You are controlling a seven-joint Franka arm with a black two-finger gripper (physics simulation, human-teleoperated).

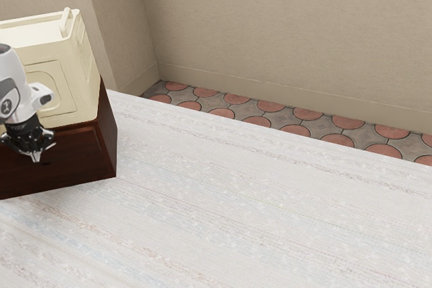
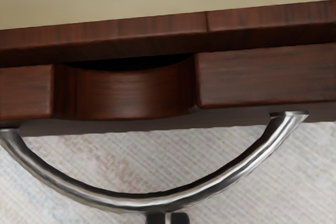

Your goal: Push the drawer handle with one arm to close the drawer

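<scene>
Exterior view: holding the gripper over at the exterior view's left, pointed down in front of the dark cabinet. Can see a cream box on top and the pale floor spreading out below and beside.

Wrist view: looking down on the drawer, close along the cabinet's front edge, with a dark gap at the scooped part. Cannot tell whether fully closed. Can follow the curved metal handle out from the drawer front to the gripper, fingers nearly together with just a thin slit between, gripping nothing. Cannot tell about contact with the handle.
</scene>
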